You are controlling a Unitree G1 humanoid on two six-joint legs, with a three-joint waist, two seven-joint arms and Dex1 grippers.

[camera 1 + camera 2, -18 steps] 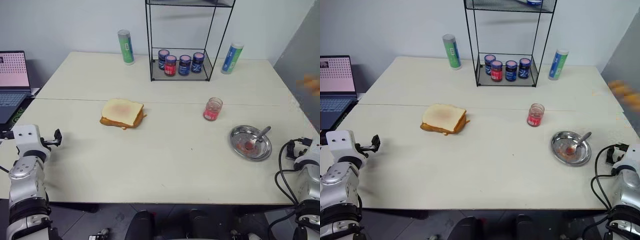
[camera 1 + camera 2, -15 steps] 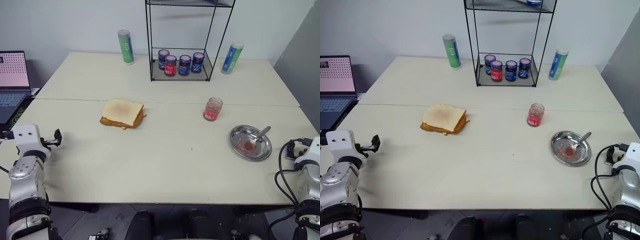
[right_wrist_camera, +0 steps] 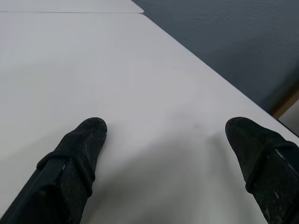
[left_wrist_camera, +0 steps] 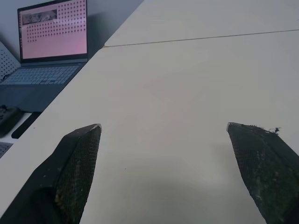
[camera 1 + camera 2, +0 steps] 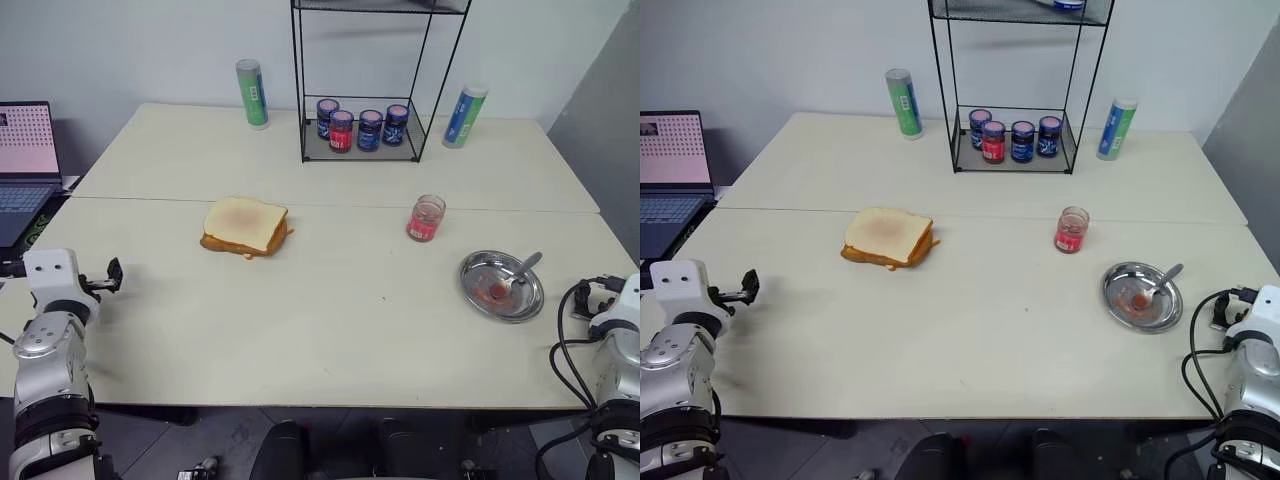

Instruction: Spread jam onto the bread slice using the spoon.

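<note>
Head views first: left gripper (image 5: pixel 112 272) sits at the table's (image 5: pixel 330 330) left edge, right gripper (image 5: pixel 1223 305) at its right edge, both arms low and wide apart. Bread slice (image 5: pixel 244 222) lies left of centre atop a darker toasted slice (image 5: pixel 262 247). Jam (image 5: pixel 425 220) stands in its glass jar to the right; spoon (image 5: pixel 521 271) rests in the steel dish (image 5: pixel 484 267) nearer the right arm. Left wrist view: fingers (image 4: pixel 77 163) spread wide over bare tabletop, laptop (image 4: pixel 52 44) beyond. Right wrist view: fingers (image 3: pixel 79 154) likewise parted, holding nothing.
</note>
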